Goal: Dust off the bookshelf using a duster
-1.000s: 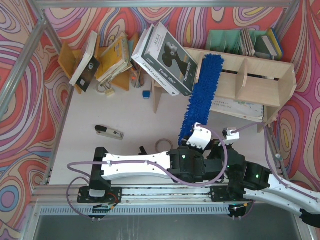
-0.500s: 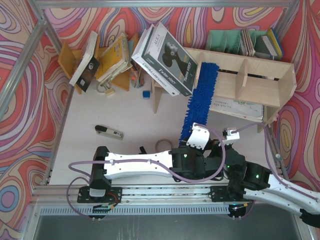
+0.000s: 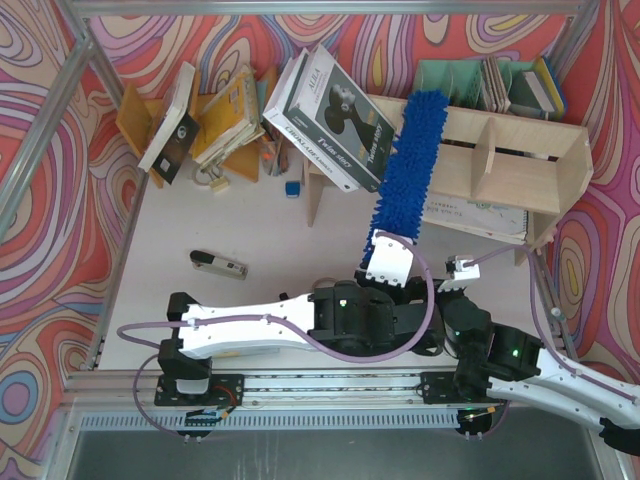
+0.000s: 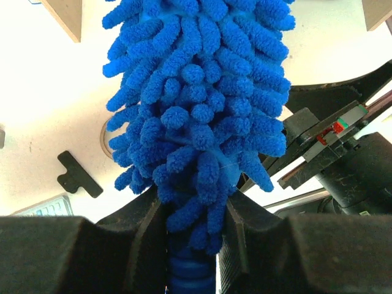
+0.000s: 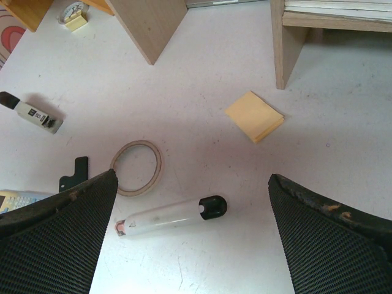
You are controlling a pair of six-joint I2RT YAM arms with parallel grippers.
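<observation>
Your left gripper (image 4: 195, 229), clenched on the duster (image 3: 405, 160), has pushed it farther ahead over the bookshelf (image 3: 520, 170) — dusting progresses; right gripper (image 5: 193, 177) gapes.

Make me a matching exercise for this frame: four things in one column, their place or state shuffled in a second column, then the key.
1. duster
2. marker pen
3. yellow sticky pad
4. right gripper

A. open, holding nothing
B. lying near a leg of the bookshelf
C. clamped in the left gripper
D. lying beside the tape ring

Pairs: 1-C, 2-D, 3-B, 4-A
</observation>
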